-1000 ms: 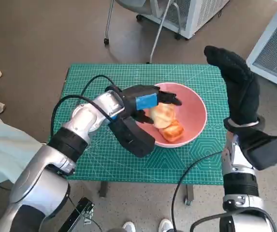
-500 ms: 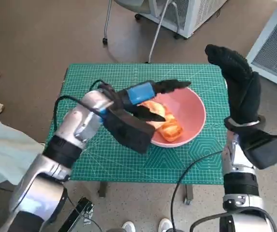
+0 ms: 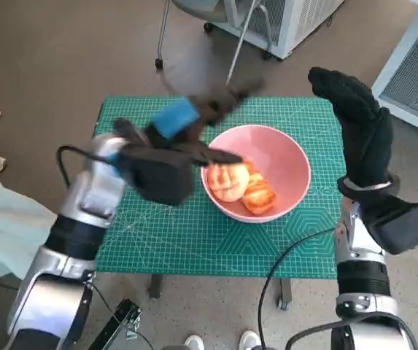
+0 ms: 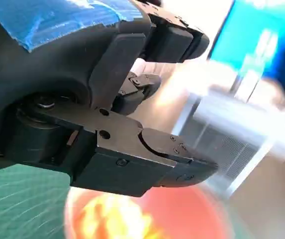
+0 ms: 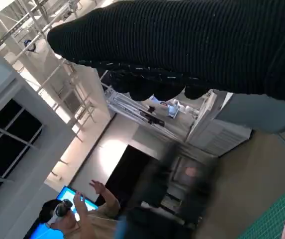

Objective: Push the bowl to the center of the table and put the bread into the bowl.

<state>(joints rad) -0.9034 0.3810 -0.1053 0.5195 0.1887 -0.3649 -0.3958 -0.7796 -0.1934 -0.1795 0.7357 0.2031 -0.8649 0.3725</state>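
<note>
Head view: golden bread rolls [image 3: 241, 187] sit in round pink bowl [image 3: 285, 157].
My blue-taped left hand [image 3: 183, 127] hovers empty, fingers spread; my black-gloved right hand [image 3: 358, 127] upright, empty.

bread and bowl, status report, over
Left hand open, lifted beside bowl. Right hand raised, empty. Golden bread inside pink round bowl. Nothing in the way.

Brown floor [image 3: 63, 51] — chair legs [image 3: 161, 36], white cabinets [image 3: 296, 22]

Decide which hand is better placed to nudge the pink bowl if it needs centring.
Left hand: empty, beside the pink bowl holding bread pieces. Right hand is raised off the table edge.
</note>
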